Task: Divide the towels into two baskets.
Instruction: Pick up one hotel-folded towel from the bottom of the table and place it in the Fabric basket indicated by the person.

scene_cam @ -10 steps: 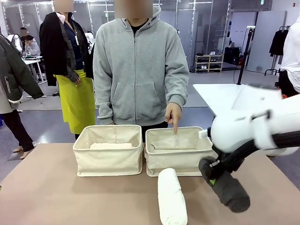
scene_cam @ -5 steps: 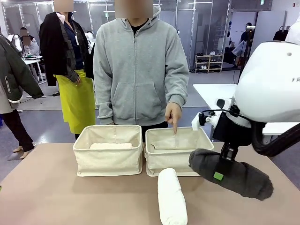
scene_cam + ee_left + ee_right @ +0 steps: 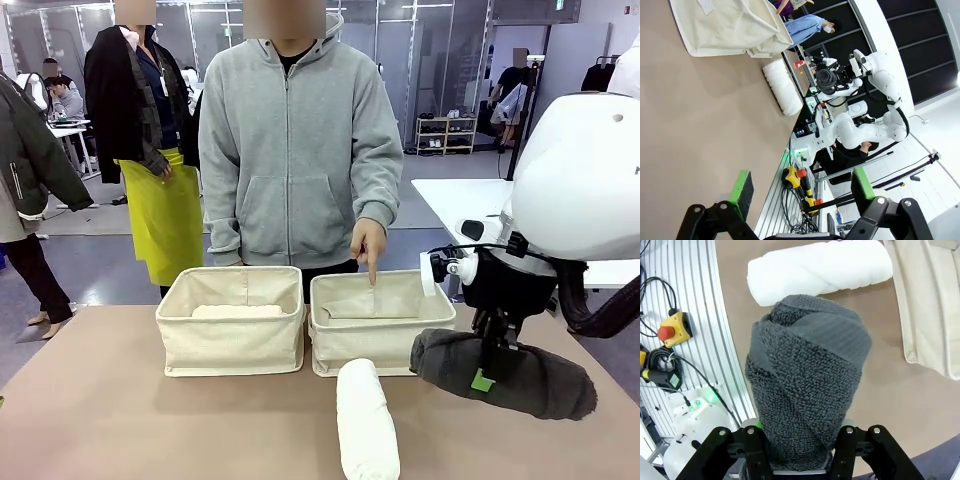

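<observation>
Cream canvas baskets, rectangular with soft folded rims: two, set side by side on the far part of the tan table, their inner walls nearly touching.

- Left basket: one pale rolled towel lies flat inside; its exact tint cannot be told against the canvas.
- Right basket: one person's hand hangs over the far rim, forefinger pointing down into it.

Rolled towels in sight: three, counting the pale one.

- White terry towel roll: one, lying on the table in front of the right basket, its far end just beside the front wall.
- Dark grey terry towel roll: one, off the table, roughly level, just to the right of the right basket.

Grippers: two.

- Right gripper: jaws clamped narrow across the middle of the dark grey terry towel roll, green pad showing on its near side.
- Left gripper: jaws spread wide with nothing between the green pads, above bare tabletop well apart from the baskets.
</observation>
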Controlling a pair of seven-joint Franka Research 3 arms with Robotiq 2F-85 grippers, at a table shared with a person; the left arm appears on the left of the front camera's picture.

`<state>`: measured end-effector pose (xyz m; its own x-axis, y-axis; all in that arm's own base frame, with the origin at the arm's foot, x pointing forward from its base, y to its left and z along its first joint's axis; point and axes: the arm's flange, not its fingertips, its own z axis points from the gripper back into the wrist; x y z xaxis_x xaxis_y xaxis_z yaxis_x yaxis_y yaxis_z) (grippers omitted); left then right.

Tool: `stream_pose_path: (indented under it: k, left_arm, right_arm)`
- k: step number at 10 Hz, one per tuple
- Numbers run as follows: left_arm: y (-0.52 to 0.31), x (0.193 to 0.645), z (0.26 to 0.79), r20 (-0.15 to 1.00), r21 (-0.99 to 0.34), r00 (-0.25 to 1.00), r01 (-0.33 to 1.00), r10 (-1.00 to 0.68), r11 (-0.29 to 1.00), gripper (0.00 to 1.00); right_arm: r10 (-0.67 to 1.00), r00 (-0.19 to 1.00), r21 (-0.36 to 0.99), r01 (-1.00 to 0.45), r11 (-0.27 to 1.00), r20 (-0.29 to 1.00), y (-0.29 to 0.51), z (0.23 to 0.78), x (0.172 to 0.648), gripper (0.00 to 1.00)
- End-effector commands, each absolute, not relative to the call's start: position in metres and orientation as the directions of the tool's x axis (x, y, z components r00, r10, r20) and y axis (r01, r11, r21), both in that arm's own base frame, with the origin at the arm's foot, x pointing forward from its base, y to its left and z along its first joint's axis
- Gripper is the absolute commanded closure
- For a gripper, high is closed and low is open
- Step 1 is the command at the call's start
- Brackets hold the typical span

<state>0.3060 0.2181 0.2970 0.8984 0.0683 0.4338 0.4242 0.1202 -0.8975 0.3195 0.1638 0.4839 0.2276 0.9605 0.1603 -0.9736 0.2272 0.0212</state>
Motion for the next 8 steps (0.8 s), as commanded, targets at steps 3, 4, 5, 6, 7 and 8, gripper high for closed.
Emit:
stream_pose_path:
  k: [3,4,5,6,7,8]
  left_arm:
    - [0.219,0.303,0.301,0.441,-0.894,0.895,0.431,0.07,0.124,0.0]
    - [0.219,0.303,0.301,0.441,-0.894,0.895,0.431,0.07,0.124,0.0]
    - [0.219,0.303,0.301,0.441,-0.894,0.895,0.431,0.07,0.124,0.0]
    - [0.219,0.303,0.301,0.441,-0.894,0.895,0.431,0.07,0.124,0.0]
    - [0.219,0.303,0.301,0.441,-0.894,0.895,0.431,0.07,0.124,0.0]
    - [0.219,0.303,0.301,0.441,-0.894,0.895,0.431,0.07,0.124,0.0]
  right_arm:
    - [0.961,0.227,0.025,-0.974,0.226,0.158,0.164,0.483,0.319,0.58]
    - [0.979,0.172,-0.074,-0.981,0.181,0.11,0.17,0.492,0.321,0.58]
    - [0.993,0.08,-0.12,-0.989,0.089,0.083,0.187,0.503,0.336,0.58]
    - [0.999,0.015,-0.153,-0.988,0.021,0.041,0.203,0.512,0.356,0.58]
    - [0.999,-0.037,-0.181,-0.983,-0.033,0.019,0.219,0.52,0.377,0.58]
    - [0.999,-0.042,-0.206,-0.977,-0.047,-0.026,0.232,0.525,0.395,0.58]
